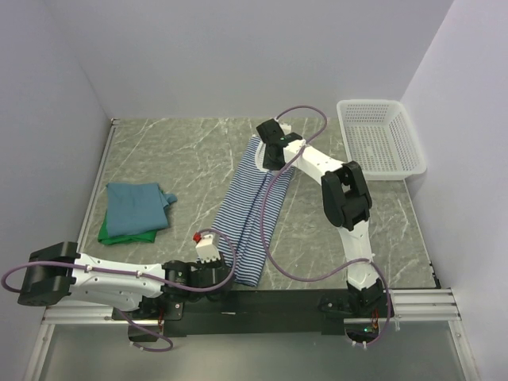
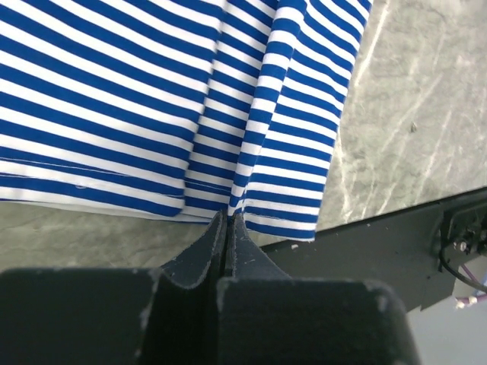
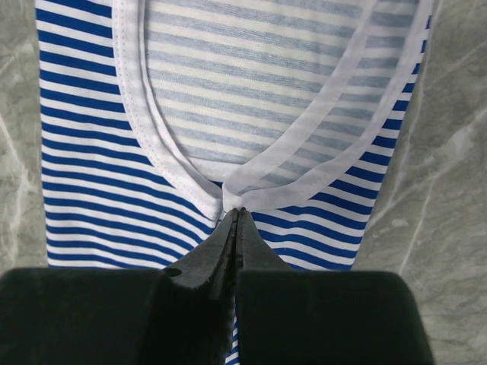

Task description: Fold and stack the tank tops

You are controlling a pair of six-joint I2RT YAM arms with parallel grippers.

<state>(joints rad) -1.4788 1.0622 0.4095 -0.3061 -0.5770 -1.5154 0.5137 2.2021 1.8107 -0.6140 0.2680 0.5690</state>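
Note:
The navy-and-white striped tank top (image 1: 255, 210) lies stretched in a long narrow strip from the table's middle back to the near edge. My right gripper (image 1: 274, 155) (image 3: 237, 211) is shut on its white neckline trim (image 3: 228, 186) at the far end, and the trim bunches at the fingertips. My left gripper (image 1: 222, 274) (image 2: 228, 215) is shut on the bottom hem (image 2: 228, 199) at the near end, where a crease runs into the jaws. At the left, the teal-blue tank top (image 1: 136, 206) lies folded on the green tank top (image 1: 119, 234).
A white mesh basket (image 1: 379, 139) stands at the back right corner. The black front rail (image 2: 396, 236) runs just beyond the striped hem. Purple cables loop over both arms. Walls close in the table at left, back and right.

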